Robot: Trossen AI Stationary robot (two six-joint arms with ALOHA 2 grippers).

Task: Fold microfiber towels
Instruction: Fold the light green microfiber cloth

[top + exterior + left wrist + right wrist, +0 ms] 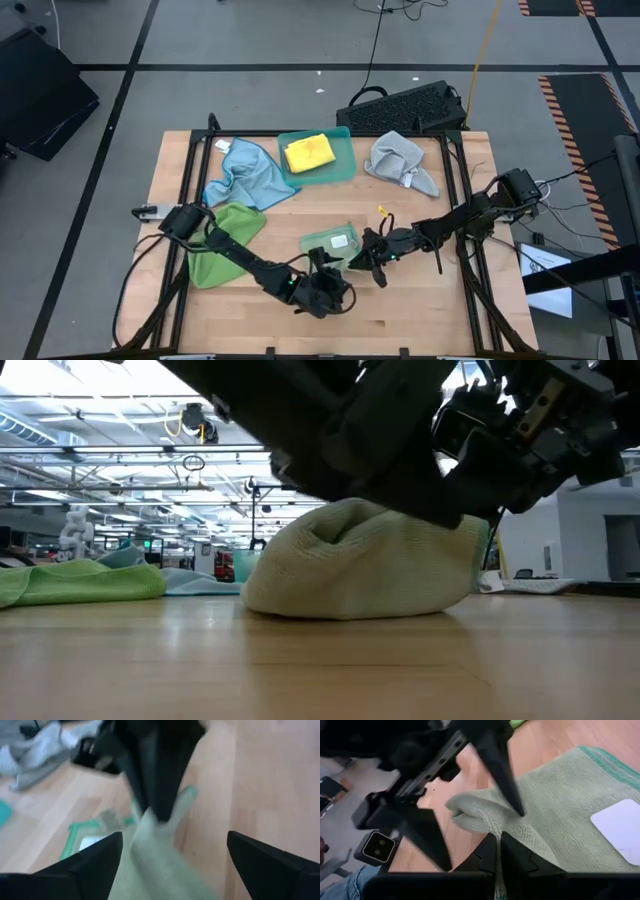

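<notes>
Table (420, 320): green towel (330, 243) (part hidden)

Both arms are matte black, built of slim tubular links joined by bulkier rounded joints, with thin black cables running along them. The left gripper (335, 283) carries two flat, wedge-shaped black fingers (95, 865). The right gripper (368, 258) has narrow tapering black fingers (520, 860). A small square camera module with a round lens is fixed on the left wrist.
</notes>
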